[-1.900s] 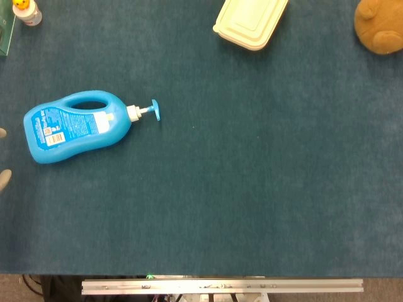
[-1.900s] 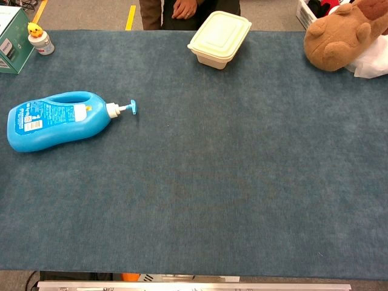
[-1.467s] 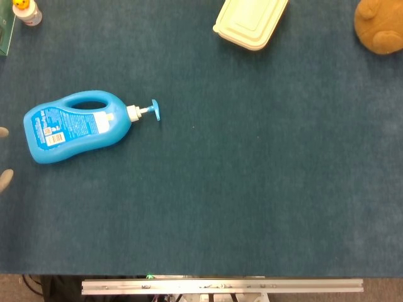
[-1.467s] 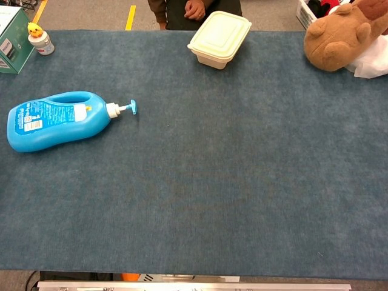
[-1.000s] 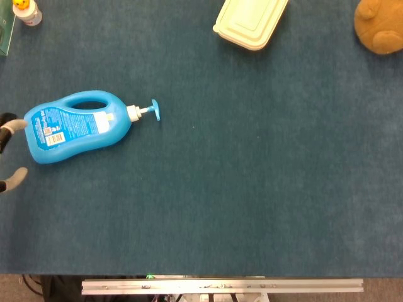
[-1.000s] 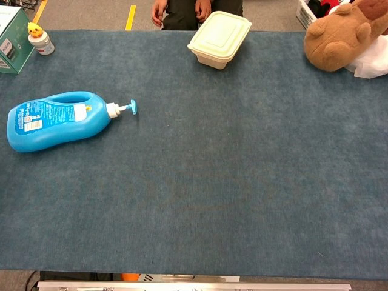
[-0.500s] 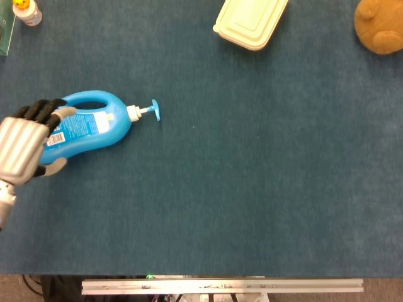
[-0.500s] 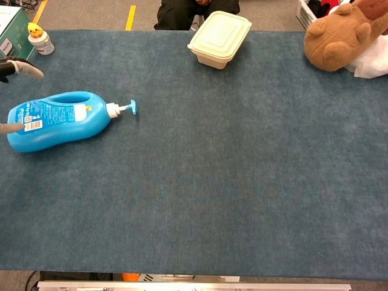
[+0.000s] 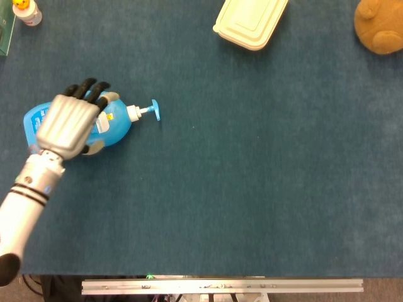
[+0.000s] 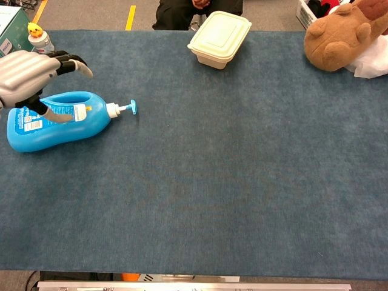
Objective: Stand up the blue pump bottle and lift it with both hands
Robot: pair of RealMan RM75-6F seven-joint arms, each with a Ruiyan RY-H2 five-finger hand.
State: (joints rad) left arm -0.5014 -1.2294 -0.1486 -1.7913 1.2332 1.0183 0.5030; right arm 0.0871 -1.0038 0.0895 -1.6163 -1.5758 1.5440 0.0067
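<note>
The blue pump bottle (image 9: 117, 123) (image 10: 56, 131) lies on its side at the left of the blue table mat, its pump head (image 9: 155, 110) (image 10: 133, 107) pointing right. My left hand (image 9: 68, 125) (image 10: 31, 75) hovers over the bottle's handle and label, fingers spread, covering much of the body in the head view. In the chest view its thumb reaches down in front of the label, and I cannot tell whether it touches. The hand holds nothing. My right hand shows in neither view.
A cream lidded container (image 9: 250, 22) (image 10: 219, 38) sits at the far middle. A brown plush toy (image 9: 379, 25) (image 10: 338, 37) lies far right beside a white bag (image 10: 373, 62). A small duck-capped bottle (image 9: 25, 11) (image 10: 38, 37) and a green box (image 10: 10, 22) stand far left.
My left hand has come in from the left edge and moved right over the bottle. The bottle has not moved.
</note>
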